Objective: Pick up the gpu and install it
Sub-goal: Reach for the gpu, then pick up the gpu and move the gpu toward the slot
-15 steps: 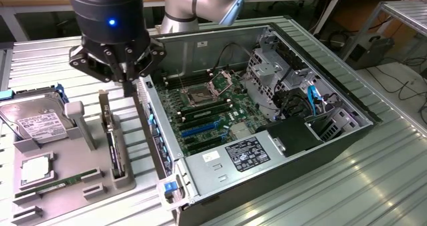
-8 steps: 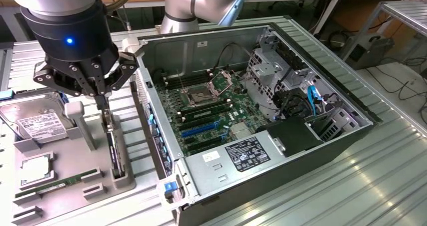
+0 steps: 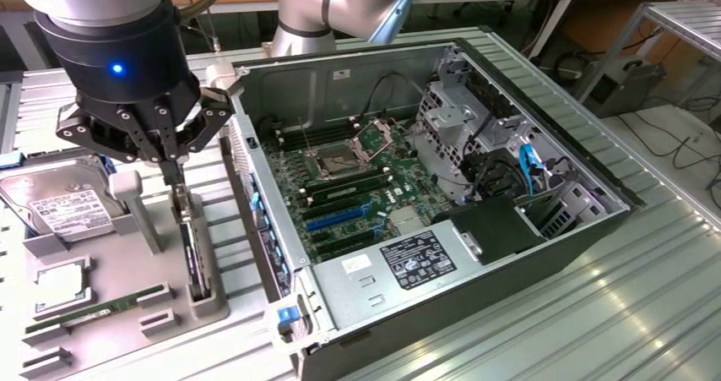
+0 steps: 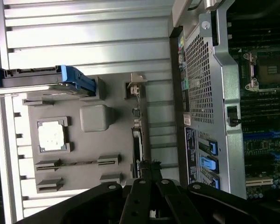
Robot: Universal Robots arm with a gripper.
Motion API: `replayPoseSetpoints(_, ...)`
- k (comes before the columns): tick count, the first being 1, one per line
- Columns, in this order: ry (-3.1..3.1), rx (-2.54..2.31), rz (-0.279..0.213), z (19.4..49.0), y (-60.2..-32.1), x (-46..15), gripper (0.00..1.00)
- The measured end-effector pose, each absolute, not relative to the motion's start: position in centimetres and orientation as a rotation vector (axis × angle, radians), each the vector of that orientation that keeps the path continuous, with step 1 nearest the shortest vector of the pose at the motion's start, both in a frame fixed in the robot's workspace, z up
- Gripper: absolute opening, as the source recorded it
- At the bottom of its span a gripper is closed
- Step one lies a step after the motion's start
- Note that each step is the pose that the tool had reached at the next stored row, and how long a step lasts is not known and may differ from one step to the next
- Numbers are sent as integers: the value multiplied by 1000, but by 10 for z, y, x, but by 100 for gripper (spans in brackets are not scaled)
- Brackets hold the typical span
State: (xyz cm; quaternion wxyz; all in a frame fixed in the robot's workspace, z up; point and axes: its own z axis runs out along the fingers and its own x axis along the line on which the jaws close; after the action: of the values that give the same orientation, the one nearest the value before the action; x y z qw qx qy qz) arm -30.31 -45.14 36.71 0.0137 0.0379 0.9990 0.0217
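Note:
The gpu (image 3: pixel 194 250) stands on edge in a slot of the grey holder block (image 3: pixel 113 296), left of the open computer case (image 3: pixel 428 195) in the exterior view. Its thin edge faces up, green board and dark parts just visible. My gripper (image 3: pixel 171 178) hangs straight over the card's far end, its fingers drawn together above the card's upper edge. In the wrist view the gpu (image 4: pixel 138 135) appears as a narrow strip running towards my gripper (image 4: pixel 151 169). The card still sits down in its slot.
The grey block also carries a hard drive (image 3: pixel 56 199), a processor chip (image 3: pixel 62 281), a memory stick (image 3: pixel 96 309) and an upright grey post (image 3: pixel 127 197). Inside the case lies the motherboard (image 3: pixel 349 191) with blue expansion slots (image 3: pixel 336 220). The case wall (image 3: pixel 259 220) rises close beside the block.

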Motion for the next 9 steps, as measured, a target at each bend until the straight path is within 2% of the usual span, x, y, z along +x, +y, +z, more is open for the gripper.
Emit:
replayPoseSetpoints(7,3111,118,68,367,-451,-303,11)
replayPoseSetpoints(8,3111,118,68,367,-451,-303,24)
replayPoseSetpoints(9,3111,118,68,367,-451,-303,29)
